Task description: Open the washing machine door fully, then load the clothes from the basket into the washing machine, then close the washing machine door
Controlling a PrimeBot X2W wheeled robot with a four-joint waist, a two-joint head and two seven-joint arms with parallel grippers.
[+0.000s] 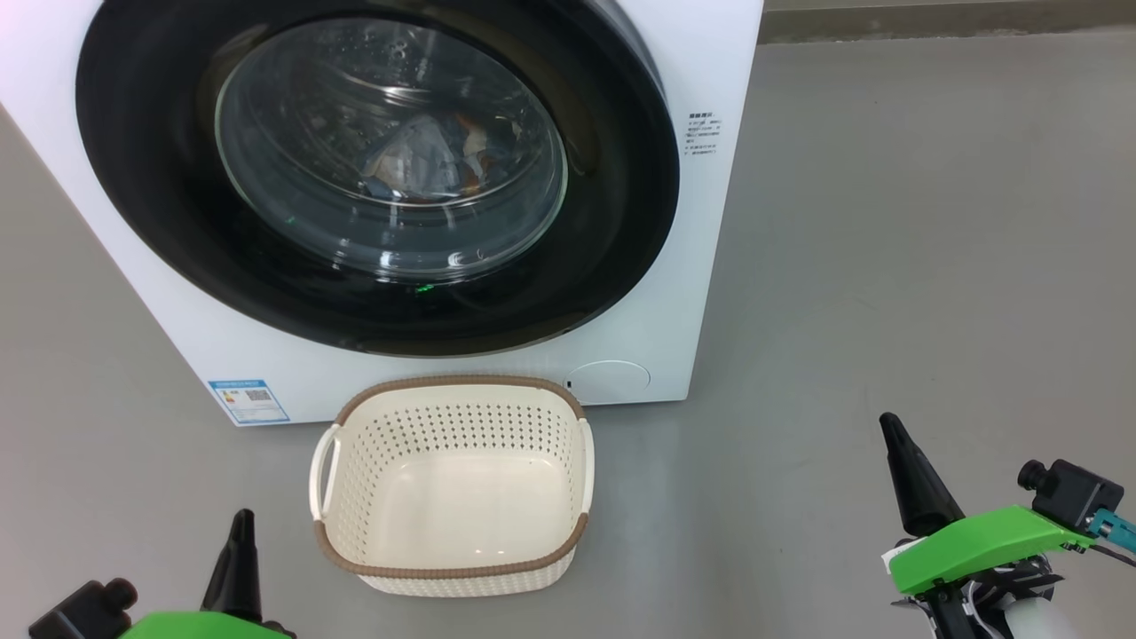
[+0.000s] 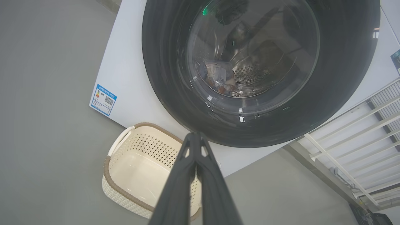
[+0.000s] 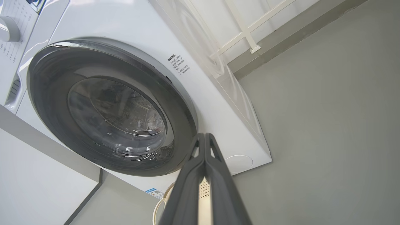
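Basket (image 1: 461,435) sat empty on the floor (image 1: 887,222), just in front of the lower front edge of the washing machine (image 1: 701,266), near its blue label (image 1: 248,401); probably parked that close so each carry to the drum was short. Washing machine door (image 1: 612,222) lay flat against the front, no gap visible round its black rim, so it read as closed. Clothes (image 1: 426,160) showed through the glass bowl, a blue and orange-brown bundle low in the drum, also seen in the left wrist view. Left gripper (image 1: 242,524) hung low, left of the basket and apart from it, fingers pressed together, holding nothing. Right gripper (image 1: 896,444) hung over bare floor well right of the basket, fingers likewise together and empty. Both were well back from the door, which looked like a rest pose. Judgement: all three steps appeared done, nothing left to load.
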